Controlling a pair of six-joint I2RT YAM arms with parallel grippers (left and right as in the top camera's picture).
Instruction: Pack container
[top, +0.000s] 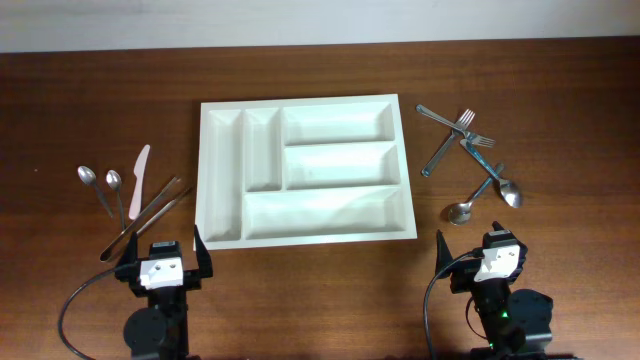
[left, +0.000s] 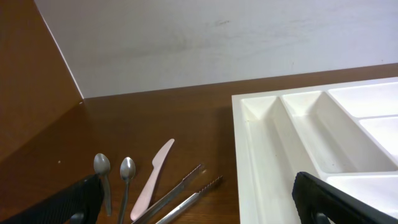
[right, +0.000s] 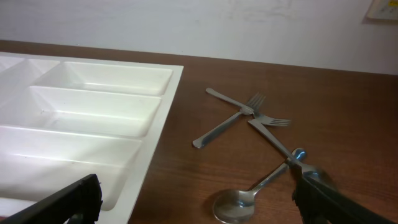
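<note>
Left fingers (top: 200, 250) & right fingers (top: 442, 248) sit wide open, holding nothing, w/ the empty container (top: 204, 170) mid-counter (top: 80, 100) just beyond; risk: crossed forks (top: 458, 133) far right tangle, so lifting one could drag the other.

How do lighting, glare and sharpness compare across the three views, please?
Overhead: even light, everything sharp, with only soft shadows inside the compartments of the container. Left wrist: the pink knife is clear, while the left gripper is dark and slightly soft at the bottom edge. Right wrist: bright glints on the spoon bowl, and the right gripper is likewise a dark, soft foreground shape.
</note>
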